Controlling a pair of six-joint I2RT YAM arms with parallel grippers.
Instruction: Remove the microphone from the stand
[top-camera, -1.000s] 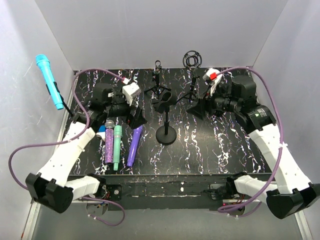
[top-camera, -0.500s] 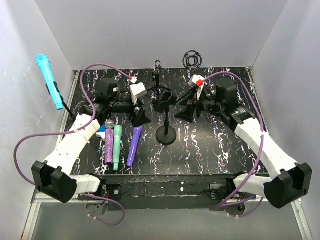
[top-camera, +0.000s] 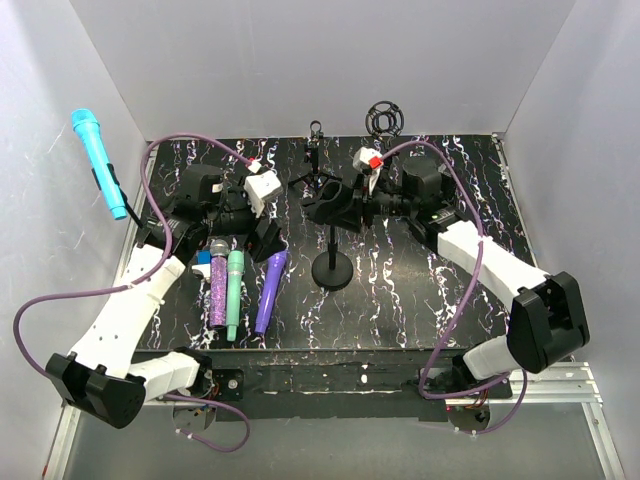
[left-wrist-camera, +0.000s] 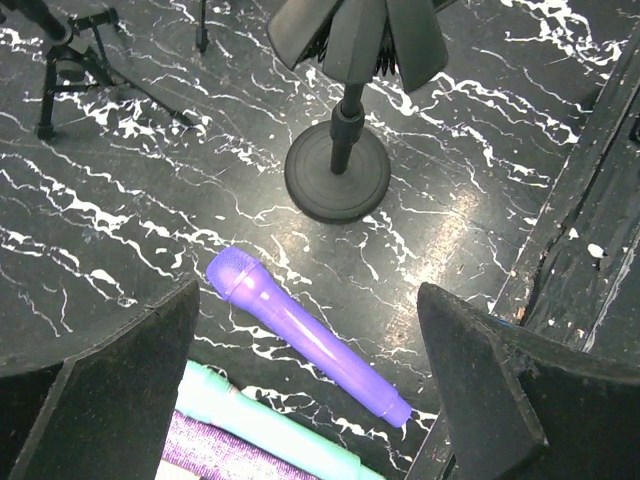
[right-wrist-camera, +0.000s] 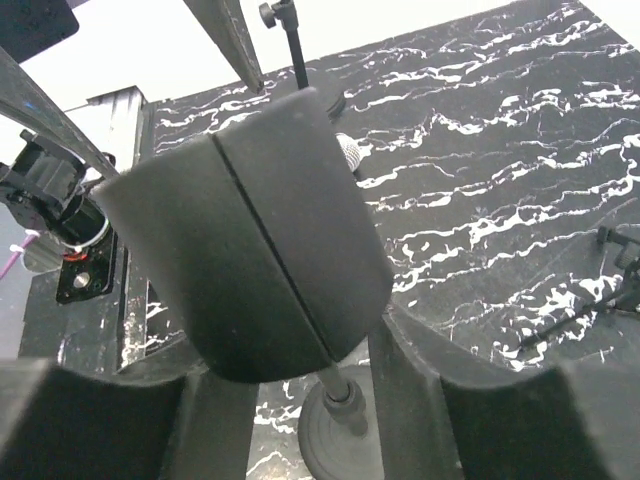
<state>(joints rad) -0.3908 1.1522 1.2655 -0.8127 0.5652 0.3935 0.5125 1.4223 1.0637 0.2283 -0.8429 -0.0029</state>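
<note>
The black stand has a round base mid-table and a black clip on top; I see no microphone in the clip. My right gripper is closing, one finger on each side of the clip; in the right wrist view the stand's rod runs down between the fingers. My left gripper is open and empty, hovering over a purple microphone that lies flat. A cyan microphone sits in a holder at the table's left edge.
A teal microphone and a glittery purple one lie beside the purple one. A tripod stand and a shock-mount stand stand at the back. The stand base also shows in the left wrist view.
My right arm has swung left from the table's right side until its fingers straddle the stand's clip. My left gripper rose and moved right, then came back left over the purple microphone.
</note>
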